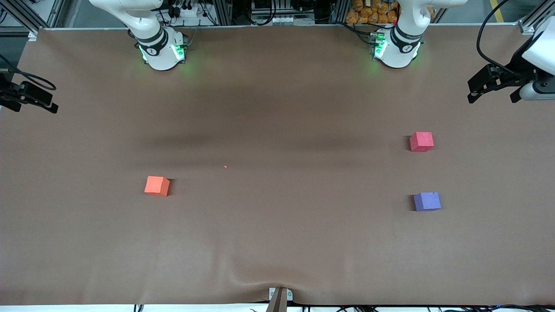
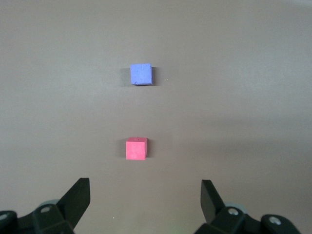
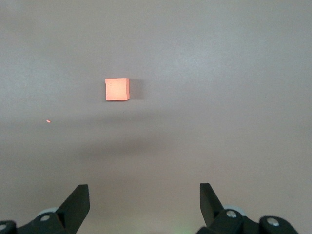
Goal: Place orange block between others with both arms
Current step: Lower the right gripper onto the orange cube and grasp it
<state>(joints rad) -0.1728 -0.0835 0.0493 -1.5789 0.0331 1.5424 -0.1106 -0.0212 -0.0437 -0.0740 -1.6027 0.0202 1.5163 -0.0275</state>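
The small orange foam cube (image 1: 157, 186) sits alone on the brown tabletop (image 1: 277, 238) toward the right arm's end. The red-pink foam cube (image 1: 421, 141) and purple foam cube (image 1: 427, 201) sit apart toward the left arm's end. The left pincer (image 2: 145, 197) and right pincer (image 3: 145, 197) hang spread wide, holding nothing.

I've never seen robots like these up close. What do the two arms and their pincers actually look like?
Both arms are glossy white with rounded joints, black bands and green lights at the bases. The left gripper and right gripper are black, each with two wedge-shaped fingers and silver screws. Black cables loop along both.
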